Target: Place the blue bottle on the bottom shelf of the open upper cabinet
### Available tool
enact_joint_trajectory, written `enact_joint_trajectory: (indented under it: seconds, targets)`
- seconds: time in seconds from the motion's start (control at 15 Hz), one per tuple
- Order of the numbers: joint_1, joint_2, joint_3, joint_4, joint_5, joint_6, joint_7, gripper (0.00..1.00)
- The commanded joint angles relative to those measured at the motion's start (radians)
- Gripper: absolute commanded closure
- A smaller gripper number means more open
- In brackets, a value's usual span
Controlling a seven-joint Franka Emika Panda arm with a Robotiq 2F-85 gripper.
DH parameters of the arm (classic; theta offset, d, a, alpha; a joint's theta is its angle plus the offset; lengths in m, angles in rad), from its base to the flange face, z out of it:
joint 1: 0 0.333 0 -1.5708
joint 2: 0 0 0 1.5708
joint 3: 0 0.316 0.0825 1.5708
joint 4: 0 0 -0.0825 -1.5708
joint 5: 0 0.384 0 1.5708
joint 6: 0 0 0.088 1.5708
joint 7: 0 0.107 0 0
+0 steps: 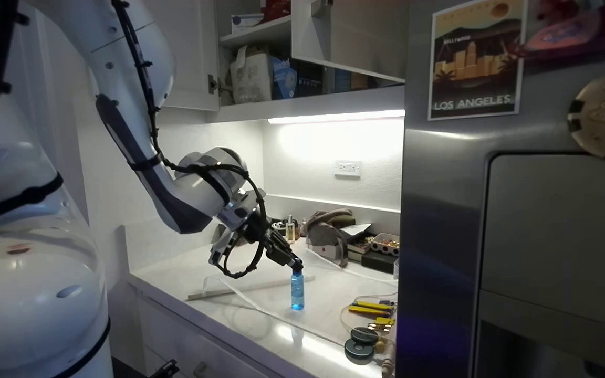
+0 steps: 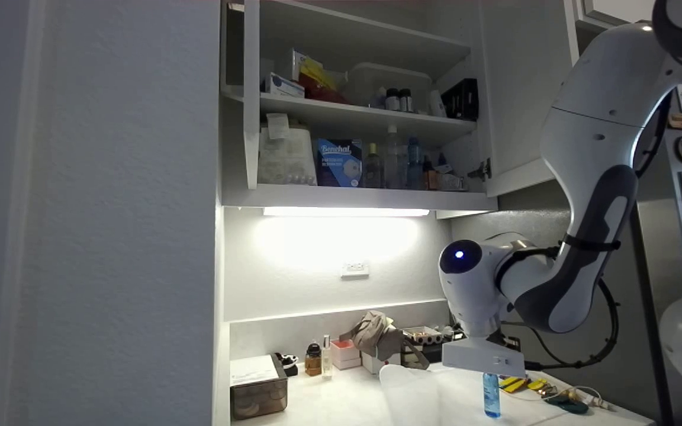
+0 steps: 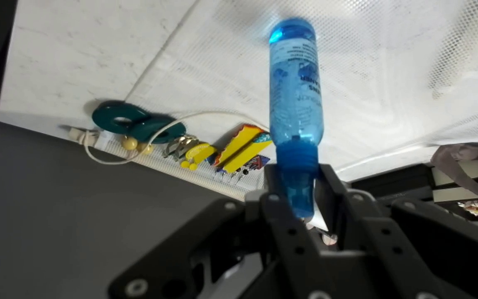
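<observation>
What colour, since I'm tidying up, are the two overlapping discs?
The discs are dark green, clearest in the wrist view.

Shelf (image 2: 370, 196), in an exterior view: from the box (image 2: 339, 163), bottles (image 2: 395, 163) block three o'clock, a container (image 2: 288, 155) nine; free gap at twelve.

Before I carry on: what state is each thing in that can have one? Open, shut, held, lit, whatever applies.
Blue bottle: held by its narrow end, roughly upright; can't tell whether its base touches the counter.
Tool: closed on the bottle.
Upper cabinet: open.
Bottom shelf: stocked; the bottle not yet on it.
Light strip: lit.
Arm light: glowing blue.
Wall outlet: no plug visible.
Drawer: looks shut.
</observation>
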Motion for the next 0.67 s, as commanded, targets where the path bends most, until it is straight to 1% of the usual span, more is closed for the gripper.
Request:
enact_joint_trajectory:
  seconds: [0.0, 0.07, 0.13, 0.2, 0.53, 0.6]
  targets:
    - [-0.007, 0.017, 0.005, 0.004, -0.010, -0.012, 0.025, 0.94]
    - [-0.007, 0.017, 0.003, 0.005, -0.007, -0.011, 0.023, 0.50]
    - [-0.007, 0.016, 0.003, 0.004, -0.008, -0.010, 0.023, 0.49]
    - [-0.008, 0.018, 0.002, 0.004, -0.007, -0.008, 0.020, 0.44]
    - [-0.011, 0.035, -0.005, 0.005, 0.001, -0.005, 0.006, 0.05]
    - [-0.011, 0.038, -0.014, 0.006, 0.009, 0.009, -0.021, 0.01]
